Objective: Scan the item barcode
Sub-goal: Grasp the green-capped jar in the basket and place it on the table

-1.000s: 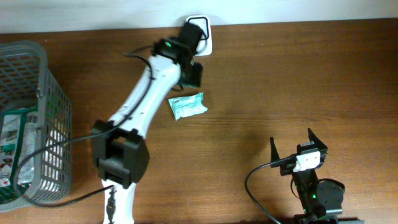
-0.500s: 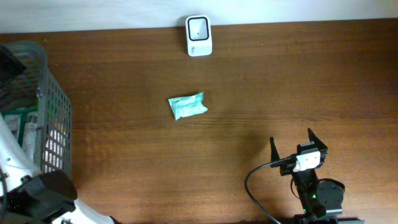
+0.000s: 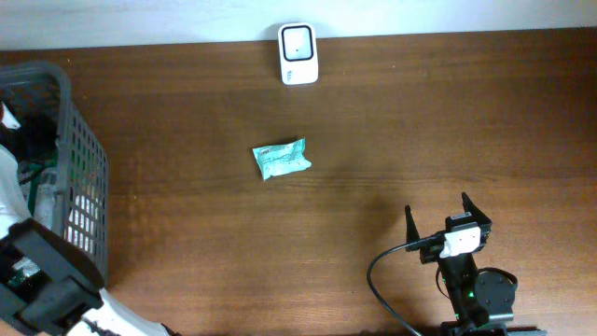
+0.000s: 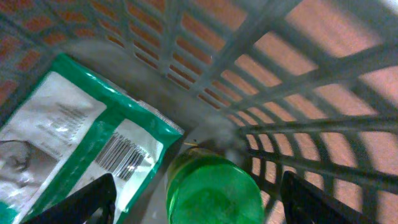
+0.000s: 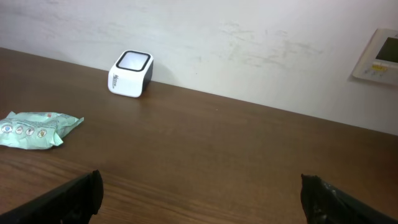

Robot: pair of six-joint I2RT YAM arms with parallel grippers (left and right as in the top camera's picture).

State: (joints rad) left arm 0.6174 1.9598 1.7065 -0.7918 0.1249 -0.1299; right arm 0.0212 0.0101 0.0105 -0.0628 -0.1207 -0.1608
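The white barcode scanner [image 3: 298, 41] stands at the table's back edge, and the right wrist view shows the scanner [image 5: 130, 73] too. A pale green packet [image 3: 281, 159] lies flat in front of it. My left arm reaches down into the grey basket [image 3: 84, 177]. There my left gripper [image 4: 196, 200] is open, its fingers on either side of a round green item [image 4: 214, 190] without touching it. Beside that lies a green-and-white packet [image 4: 74, 137] with its barcode facing up. My right gripper [image 3: 438, 219] rests open and empty near the front right.
The basket's mesh wall [image 4: 298, 81] rises close behind and to the right of the green item. The right arm's black cable [image 3: 382, 266] loops on the table by its base. A wall panel [image 5: 380, 56] hangs at the far right.
My left arm has swung from the scanner at the back to the basket on the left. Its jaws have widened. The pale green packet stays put.
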